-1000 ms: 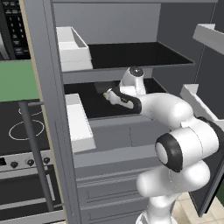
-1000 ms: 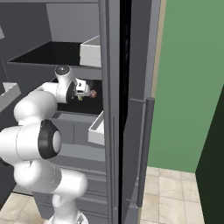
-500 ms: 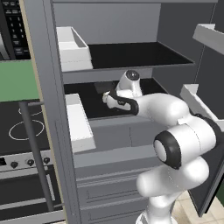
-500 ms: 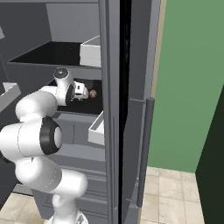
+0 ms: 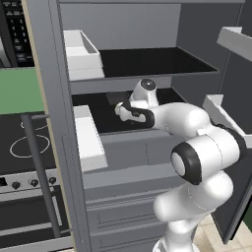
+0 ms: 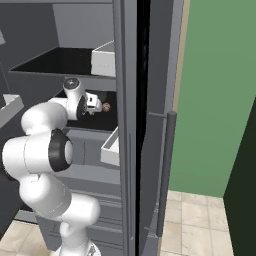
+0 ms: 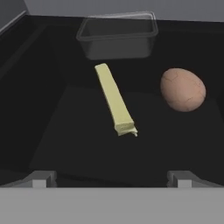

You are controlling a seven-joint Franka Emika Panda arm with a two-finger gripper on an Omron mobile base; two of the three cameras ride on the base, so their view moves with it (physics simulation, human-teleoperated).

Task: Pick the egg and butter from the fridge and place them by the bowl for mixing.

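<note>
**Butter and egg ahead of an empty claw**

The gripper (image 7: 112,177) is spread wide, holding nothing. The butter (image 7: 114,99) lies dead ahead: soft, slippery, best pinched across its narrow sides. The egg (image 7: 182,89), ahead-right, seems fragile and apt to roll.

1. the butter (image 7: 114,101) lies on a shelf inside the fridge (image 5: 147,147).
2. the egg (image 7: 182,89) sits right of it, apart.
3. a tray (image 7: 118,35) stands behind both.
</note>
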